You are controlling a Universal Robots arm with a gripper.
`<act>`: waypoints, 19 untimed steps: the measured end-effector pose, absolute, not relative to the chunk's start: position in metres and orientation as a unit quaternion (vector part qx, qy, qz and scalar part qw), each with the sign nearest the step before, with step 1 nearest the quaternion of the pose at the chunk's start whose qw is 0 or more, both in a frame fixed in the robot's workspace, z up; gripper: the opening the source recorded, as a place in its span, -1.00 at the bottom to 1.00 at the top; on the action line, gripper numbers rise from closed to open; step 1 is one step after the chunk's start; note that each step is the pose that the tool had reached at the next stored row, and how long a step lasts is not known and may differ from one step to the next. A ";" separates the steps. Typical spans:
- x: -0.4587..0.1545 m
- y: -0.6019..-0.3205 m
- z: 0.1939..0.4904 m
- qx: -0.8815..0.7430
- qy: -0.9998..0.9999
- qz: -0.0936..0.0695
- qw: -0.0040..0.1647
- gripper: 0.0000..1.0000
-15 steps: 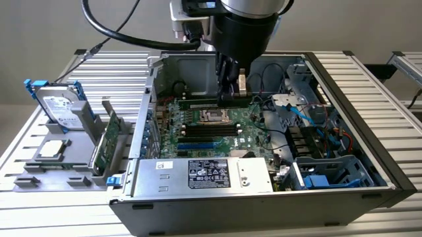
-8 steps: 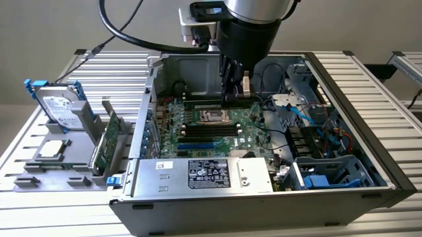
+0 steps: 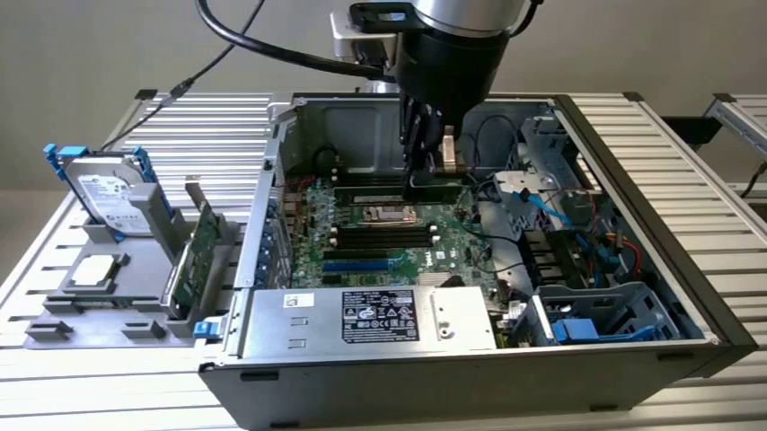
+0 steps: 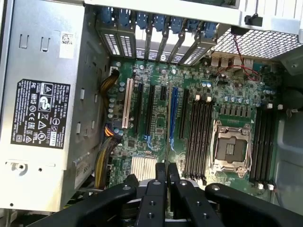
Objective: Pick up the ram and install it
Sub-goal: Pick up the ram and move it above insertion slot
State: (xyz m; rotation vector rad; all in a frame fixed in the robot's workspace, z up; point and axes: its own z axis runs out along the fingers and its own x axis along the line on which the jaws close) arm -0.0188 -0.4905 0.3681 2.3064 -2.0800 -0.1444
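My tool (image 3: 422, 182) is pinching the ram (image 3: 374, 191), low over the far slots (image 4: 263, 142) beyond the socket (image 3: 390, 214). Pressing it down skewed could jam or crack it.

Stock: 1 gripper (image 4: 166, 166), 1 ram (image 4: 168, 120), 1 computer case (image 3: 455, 395), 1 motherboard (image 4: 227, 97), 1 power supply (image 3: 300, 319), 1 hard drive (image 3: 106, 193), 1 expansion card (image 3: 192, 265).

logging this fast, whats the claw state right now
Claw: closed on the ram, held just above the motherboard inside the case.
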 end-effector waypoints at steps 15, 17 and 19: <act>-0.004 -0.420 0.351 0.739 -0.670 -0.011 0.059 -0.74; -0.005 -0.411 0.349 0.739 -0.671 -0.007 0.063 -0.74; -0.008 -0.404 0.348 0.739 -0.671 -0.003 0.068 -0.74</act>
